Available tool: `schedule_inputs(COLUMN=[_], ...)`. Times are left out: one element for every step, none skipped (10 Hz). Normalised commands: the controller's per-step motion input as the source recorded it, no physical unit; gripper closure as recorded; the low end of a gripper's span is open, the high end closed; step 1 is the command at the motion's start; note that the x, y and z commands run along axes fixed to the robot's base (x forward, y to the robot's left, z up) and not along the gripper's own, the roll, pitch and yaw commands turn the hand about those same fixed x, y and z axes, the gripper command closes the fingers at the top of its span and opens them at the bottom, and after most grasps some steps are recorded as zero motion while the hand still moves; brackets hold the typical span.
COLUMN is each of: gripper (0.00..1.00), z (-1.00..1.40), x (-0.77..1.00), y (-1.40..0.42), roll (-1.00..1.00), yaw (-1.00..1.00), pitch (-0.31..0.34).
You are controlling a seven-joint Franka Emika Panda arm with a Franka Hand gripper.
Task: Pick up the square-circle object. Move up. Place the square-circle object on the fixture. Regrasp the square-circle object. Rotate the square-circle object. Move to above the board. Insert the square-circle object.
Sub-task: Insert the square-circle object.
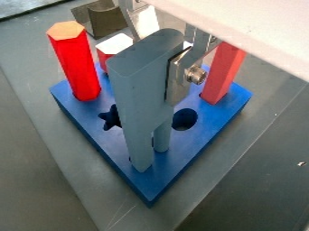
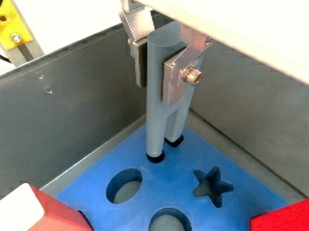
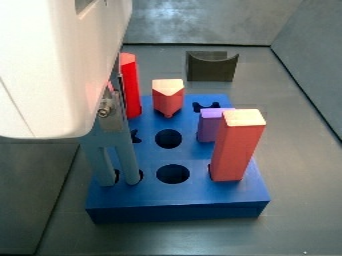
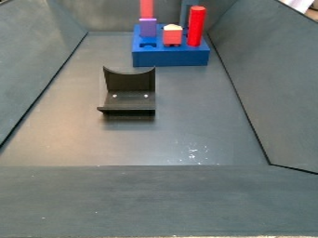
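Pincer sits over the board, clamped on the upper part of the square-circle object; in both wrist views a silver finger plate presses flat against the bar's side. The grey-blue bar stands upright w/ its two prongs' lower ends at or just inside holes near the board's edge; how deep can't be told.

In a side view the bar is at the board's near-left corner, partly behind the arm's white housing. Also on the blue slab: red hexagonal peg far left, a red-and-white peg just right of it, purple peg & tall salmon block on the right. Open round holes and a star hole show betw. them.

Fixture stands empty on the floor, well apart from the board; its U notch faces up.
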Motion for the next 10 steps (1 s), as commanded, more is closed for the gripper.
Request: schedule_inputs(gripper=[1.0,1.0,1.0,1.0,1.0,1.0,1.0,1.0,1.0,1.0], z=[-0.65,-0.7,-0.69,-0.68,-0.66,-0.71,-0.71,-0.67,-0.68,-0.61], x=[0.0,0.0,0.0,0.14,0.37,0.39,0.28,0.05,-0.03,-0.17], y=[0.0,0.0,0.0,0.0,0.0,0.0,0.0,0.0,-0.13,-0.14], roll=[0.23,0.23,0.21,0.16,0.08,0.08,0.08,0.03,0.07,0.1], yaw=[0.0,0.0,0.0,0.0,-0.04,-0.06,0.0,0.0,0.0,0.0], pitch=[-0.059,-0.079,-0.09,-0.106,-0.107,-0.114,-0.11,-0.1,-0.121,-0.109])
